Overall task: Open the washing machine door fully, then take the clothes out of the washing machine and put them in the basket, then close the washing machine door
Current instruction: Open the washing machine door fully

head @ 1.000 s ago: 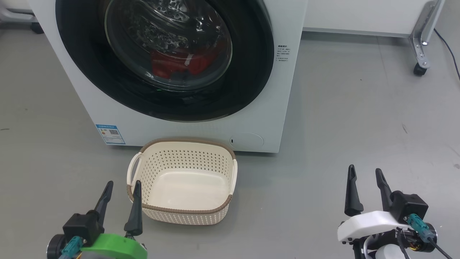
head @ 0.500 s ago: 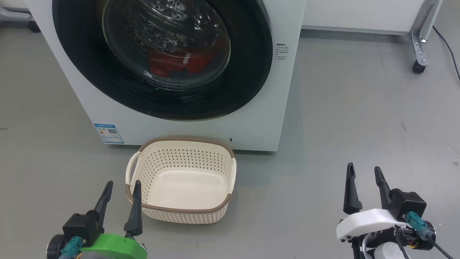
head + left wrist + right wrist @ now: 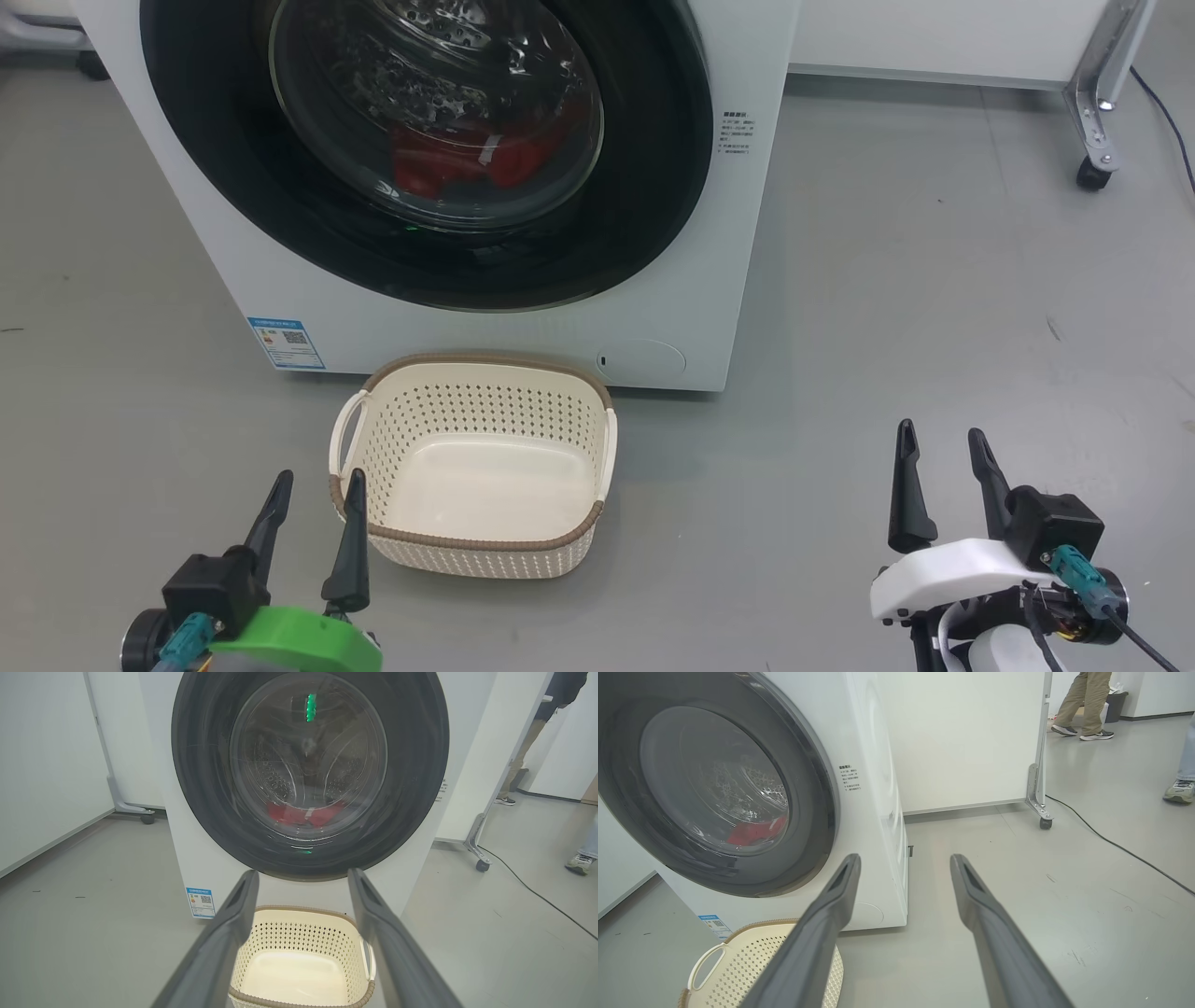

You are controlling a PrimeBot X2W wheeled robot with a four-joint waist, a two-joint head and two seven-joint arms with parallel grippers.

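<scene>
The white washing machine (image 3: 691, 280) stands ahead with its black-rimmed round door (image 3: 653, 187) shut flat against the front. Red clothes (image 3: 457, 159) lie at the bottom of the drum behind the glass, and they also show as clothes (image 3: 303, 814) and clothes (image 3: 756, 833) in the wrist views. The cream basket (image 3: 467, 537) sits on the floor right before the machine with nothing in it. My left gripper (image 3: 317, 476) hovers open at the basket's near left corner. My right gripper (image 3: 938, 431) hangs open over bare floor, well right of the basket.
A white partition on castors (image 3: 1092, 177) stands at the back right with a black cable (image 3: 1167, 121) trailing beside it. People's legs and shoes (image 3: 1083, 704) show beyond it. Open grey floor lies right of the machine.
The head view has shifted slightly. My right gripper has crept a little forward. The left gripper, basket and door hold their places.
</scene>
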